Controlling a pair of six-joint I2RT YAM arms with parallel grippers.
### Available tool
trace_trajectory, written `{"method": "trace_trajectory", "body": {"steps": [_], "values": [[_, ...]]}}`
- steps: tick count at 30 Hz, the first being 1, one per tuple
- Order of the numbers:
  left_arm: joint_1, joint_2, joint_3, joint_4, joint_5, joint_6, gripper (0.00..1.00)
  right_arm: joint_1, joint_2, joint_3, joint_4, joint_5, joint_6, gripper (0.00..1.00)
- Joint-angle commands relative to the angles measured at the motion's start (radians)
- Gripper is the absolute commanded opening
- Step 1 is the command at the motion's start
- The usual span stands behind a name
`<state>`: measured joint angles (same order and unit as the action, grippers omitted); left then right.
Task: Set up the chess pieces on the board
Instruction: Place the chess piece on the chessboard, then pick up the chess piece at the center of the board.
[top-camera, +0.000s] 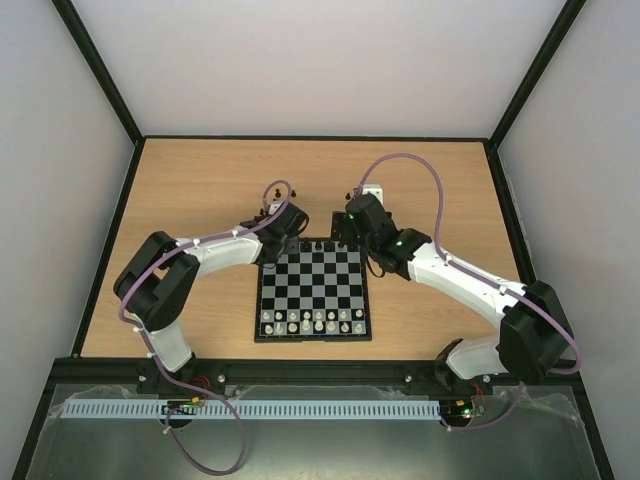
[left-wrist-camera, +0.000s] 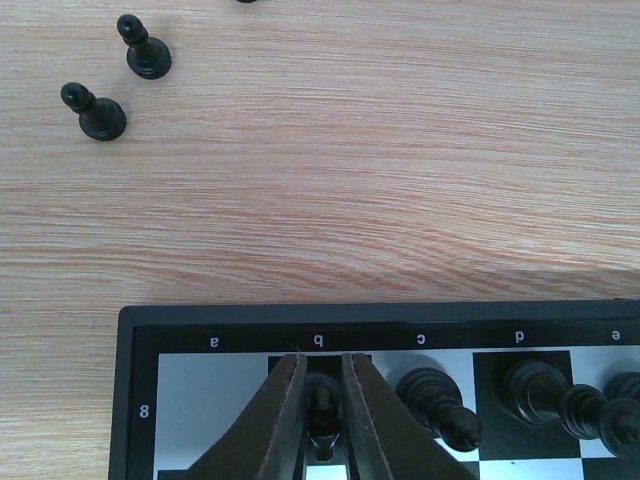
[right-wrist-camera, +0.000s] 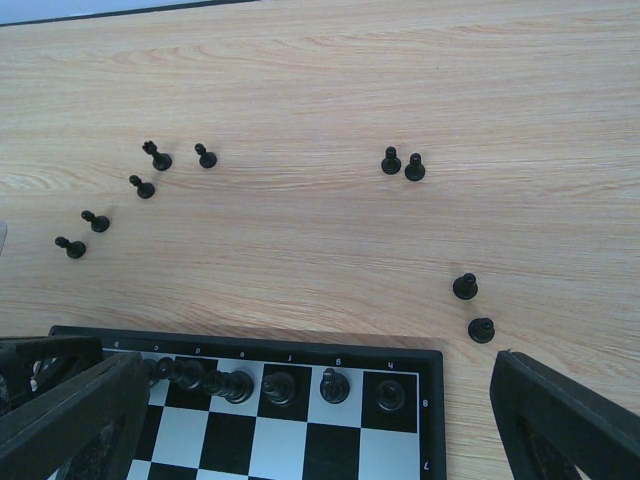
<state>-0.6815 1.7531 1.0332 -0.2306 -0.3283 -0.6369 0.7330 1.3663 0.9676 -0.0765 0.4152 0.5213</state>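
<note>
The board (top-camera: 315, 285) lies between my two arms, with pale pieces (top-camera: 318, 321) along its near rows. My left gripper (left-wrist-camera: 320, 360) is shut on a small black piece (left-wrist-camera: 322, 405) over the b square of the far row. More black pieces stand beside it on c (left-wrist-camera: 435, 400) and d (left-wrist-camera: 535, 385). In the right wrist view the far row also holds black pieces on f (right-wrist-camera: 278, 385), g (right-wrist-camera: 334, 385) and h (right-wrist-camera: 390, 395). My right gripper (right-wrist-camera: 318, 357) hangs open over the board's far right corner, holding nothing.
Loose black pieces stand on the wooden table beyond the board: a pair (right-wrist-camera: 402, 164), two near the board's corner (right-wrist-camera: 465, 286) (right-wrist-camera: 481, 329), and several further left (right-wrist-camera: 142, 186). Two pawns (left-wrist-camera: 148, 50) (left-wrist-camera: 95, 110) show in the left wrist view. Black-framed walls enclose the table.
</note>
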Motion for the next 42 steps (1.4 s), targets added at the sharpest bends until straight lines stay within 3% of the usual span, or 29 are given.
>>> {"method": "trace_trajectory", "body": {"steps": [1, 12, 18, 23, 29, 34, 35, 42], "values": [[-0.006, 0.009, 0.031, -0.006, -0.014, 0.000, 0.14, -0.004, -0.018, -0.009, -0.002, 0.008, 0.003, 0.94], [-0.009, -0.037, 0.020, -0.014, -0.022, -0.004, 0.26, -0.005, -0.018, -0.008, -0.002, 0.008, 0.003, 0.94], [-0.008, -0.124, 0.026, -0.061, -0.059, 0.003, 0.32, -0.005, -0.021, -0.008, -0.002, 0.010, 0.003, 0.94], [0.010, -0.208, 0.042, -0.104, -0.089, 0.029, 0.42, -0.006, -0.021, -0.010, 0.000, 0.010, 0.005, 0.94], [0.061, -0.259, 0.088, -0.120, -0.048, 0.087, 0.59, -0.006, -0.025, -0.015, 0.007, 0.013, 0.007, 1.00], [0.073, -0.278, 0.105, -0.090, -0.028, 0.129, 0.85, -0.006, -0.019, -0.019, 0.010, 0.016, 0.006, 0.99], [0.074, -0.282, 0.101, -0.081, -0.028, 0.134, 0.97, -0.005, -0.017, -0.019, 0.012, 0.018, 0.008, 0.99], [0.073, -0.346, -0.006, 0.041, -0.048, 0.124, 0.99, -0.006, -0.011, -0.029, 0.023, 0.033, 0.016, 0.99]]}}
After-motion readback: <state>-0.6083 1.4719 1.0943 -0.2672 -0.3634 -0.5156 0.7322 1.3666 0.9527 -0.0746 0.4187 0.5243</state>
